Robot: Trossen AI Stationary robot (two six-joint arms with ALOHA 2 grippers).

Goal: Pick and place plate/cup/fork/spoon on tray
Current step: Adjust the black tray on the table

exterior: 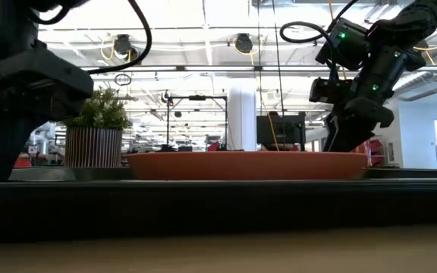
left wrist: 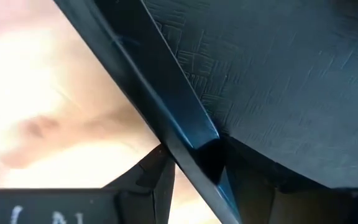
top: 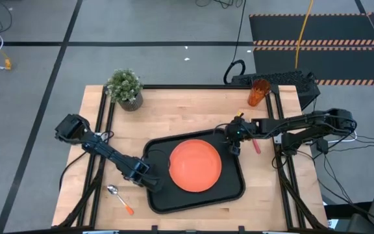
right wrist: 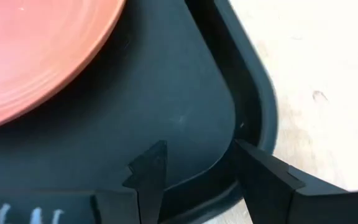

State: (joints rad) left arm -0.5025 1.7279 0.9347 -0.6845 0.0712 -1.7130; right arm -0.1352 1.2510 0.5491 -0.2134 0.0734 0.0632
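On the black tray (top: 236,185), near the middle of the worktop (top: 187,107), you have the orange plate (top: 195,166) lying flat, a little toward the tray's right half. In the low view the plate (exterior: 249,165) shows as a long orange band along the tray's rim.

Your left gripper (top: 153,182) sits at the tray's left edge, and the left wrist view shows its jaws clamped on the raised rim (left wrist: 185,134), one finger outside over the wood and one inside on the tray floor.

Your right gripper (top: 232,148) hangs just above the tray's right far corner, close to the plate's edge. The right wrist view shows its jaws standing apart with nothing between them, one finger (right wrist: 151,171) over the tray floor and the other over the rim; the plate (right wrist: 36,50) fills the corner of that view.

Off the tray, you can see the spoon (top: 119,198) lying on the wood near the front left, just beside the left arm. The fork (top: 256,145) lies on the wood to the right of the tray, partly under the right arm. The cup (top: 258,93) stands upright at the far right edge of the worktop. A potted plant (top: 125,88) stands at the far left corner.
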